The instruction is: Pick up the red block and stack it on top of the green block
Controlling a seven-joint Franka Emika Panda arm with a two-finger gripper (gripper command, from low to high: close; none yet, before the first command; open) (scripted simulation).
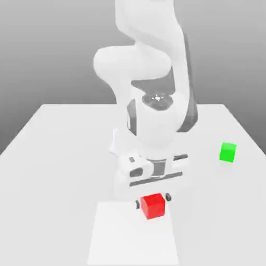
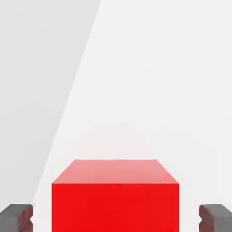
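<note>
The red block [image 1: 153,206] sits on the white table [image 1: 62,156] toward the front, directly under the arm's hand. My gripper [image 1: 153,200] is lowered over it, one dark fingertip on each side. In the hand view the red block [image 2: 115,195] lies between the two fingertips [image 2: 18,217], with a narrow strip of table showing on both sides, so the gripper [image 2: 116,218] stands open around the block without touching it. The green block [image 1: 227,152] rests on the table well off to the exterior view's right and farther back.
The arm's white body [image 1: 150,78] rises behind the hand and hides the middle of the table. A brighter rectangular patch [image 1: 135,236] marks the table's front beneath the red block. The table's edges run along both sides.
</note>
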